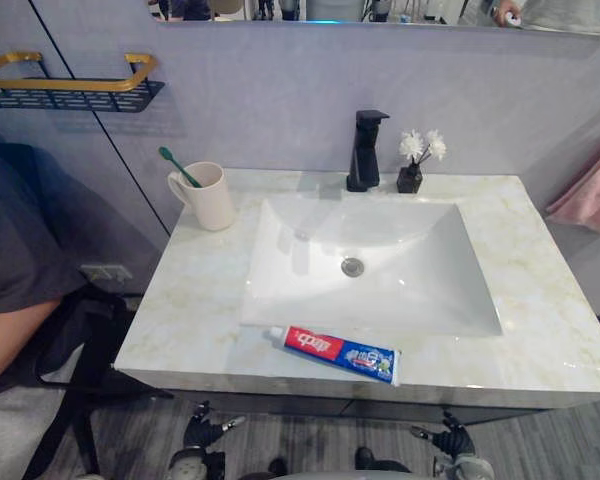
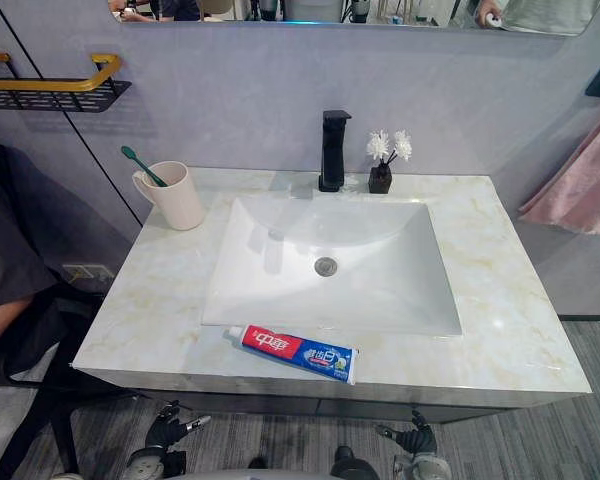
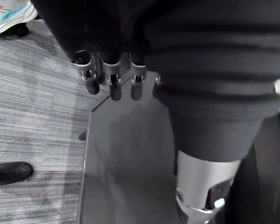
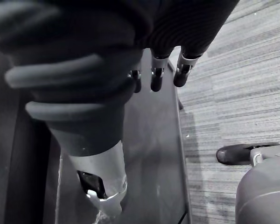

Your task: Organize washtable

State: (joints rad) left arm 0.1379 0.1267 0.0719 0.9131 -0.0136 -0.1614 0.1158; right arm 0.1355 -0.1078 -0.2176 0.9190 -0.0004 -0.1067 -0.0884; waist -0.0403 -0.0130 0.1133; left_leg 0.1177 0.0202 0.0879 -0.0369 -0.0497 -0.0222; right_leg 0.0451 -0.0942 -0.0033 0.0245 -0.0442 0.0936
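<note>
red-and-blue toothpaste tube (image 1: 342,354) lies loose at front edge of pale marble tabletop (image 1: 540,300), apparently awaiting tidying; left hand (image 3: 111,86) and right hand (image 4: 157,81) hang relaxed, empty.

A black faucet (image 2: 332,150) is being flanked by a dark vase of white flowers (image 2: 381,175) just beside it. A gold-railed shelf (image 2: 50,92) is being carried by the wall, a pink towel (image 2: 580,190) being hung opposite.

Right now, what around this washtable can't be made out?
- Toothbrush: its lower part is hidden by the wall of the cup, in both eye views.
- Pink towel: cut off by the right edge, in both eye views.
- Wall shelf: cut off by the left edge, right eye view.
- Mirror: cut off by the top edge.
- Person: cut off by the left edge.
</note>
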